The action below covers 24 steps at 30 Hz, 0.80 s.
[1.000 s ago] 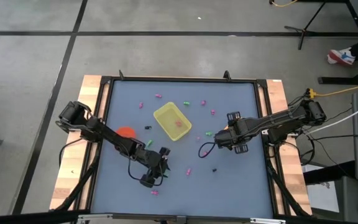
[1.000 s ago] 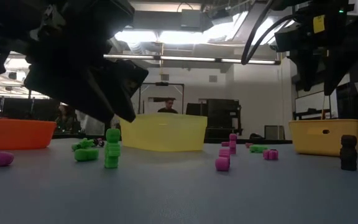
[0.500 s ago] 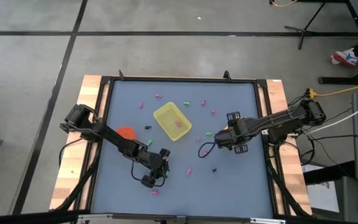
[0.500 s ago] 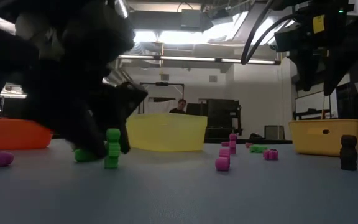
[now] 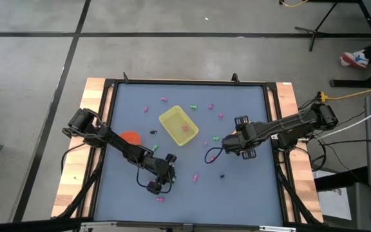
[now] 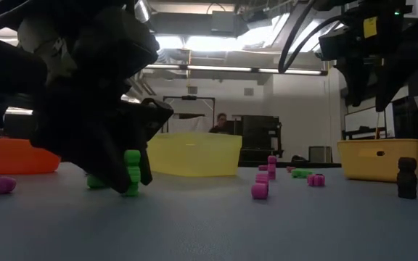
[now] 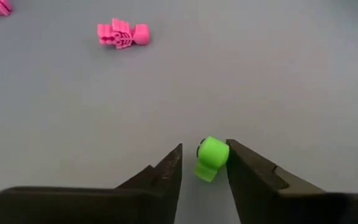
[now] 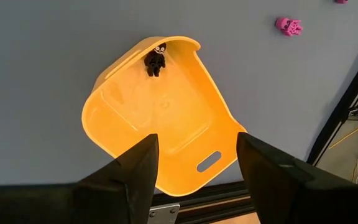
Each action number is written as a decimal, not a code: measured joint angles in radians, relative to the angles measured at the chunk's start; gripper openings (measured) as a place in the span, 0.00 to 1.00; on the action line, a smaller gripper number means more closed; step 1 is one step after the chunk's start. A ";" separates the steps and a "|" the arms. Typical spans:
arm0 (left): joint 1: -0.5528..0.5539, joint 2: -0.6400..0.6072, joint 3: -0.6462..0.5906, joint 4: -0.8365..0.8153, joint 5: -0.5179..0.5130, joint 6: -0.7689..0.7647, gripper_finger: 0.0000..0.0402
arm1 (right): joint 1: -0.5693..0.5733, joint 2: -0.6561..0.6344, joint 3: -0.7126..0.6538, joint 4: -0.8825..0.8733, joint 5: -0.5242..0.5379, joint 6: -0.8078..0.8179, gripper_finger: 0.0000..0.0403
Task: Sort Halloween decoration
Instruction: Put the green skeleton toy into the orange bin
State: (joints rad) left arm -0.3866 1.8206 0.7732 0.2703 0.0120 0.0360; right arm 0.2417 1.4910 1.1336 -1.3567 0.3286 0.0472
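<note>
Tiny pink, green and black trinkets lie scattered on the blue-grey table. My left gripper [image 5: 165, 175] is down at the table near its front, open, its two fingers on either side of an upright green trinket [image 7: 211, 158], which also shows in the low view [image 6: 131, 172]. My right gripper [image 5: 242, 140] is open and empty above a yellow-orange bin [image 8: 160, 118], which holds one black trinket [image 8: 155, 62]. My left gripper comes down on the green trinket from above with a finger on each side. One finger [image 7: 244, 163] lies close against the trinket's head [image 7: 219, 149], but I cannot tell whether it touches. A gap shows at the other finger. The trinket stands on the table.
A yellow tray [image 5: 169, 116] stands mid-table and an orange bowl [image 5: 131, 137] to its left. Pink trinkets [image 5: 195, 175] and a black one [image 5: 222, 175] lie near the front, and others lie behind the tray. A person stands in the room beyond.
My left gripper has come down to the table, and its fingers now stand around the green trinket. The trinket has kept its place.
</note>
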 joint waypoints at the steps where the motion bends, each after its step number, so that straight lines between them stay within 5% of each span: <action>1: 0.000 0.000 0.000 -0.001 0.000 0.000 0.23 | 0.000 0.000 0.000 0.000 0.000 0.000 0.54; 11: 0.000 0.000 0.000 0.000 -0.001 0.000 0.04 | 0.000 0.000 0.000 0.074 0.000 0.000 0.54; 24: 0.009 -0.147 0.014 -0.122 -0.061 -0.004 0.05 | 0.000 0.000 0.000 0.335 0.000 -0.063 0.54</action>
State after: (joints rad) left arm -0.3775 1.6735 0.7868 0.1485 -0.0488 0.0316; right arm 0.2420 1.4910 1.1338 -1.0212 0.3289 -0.0156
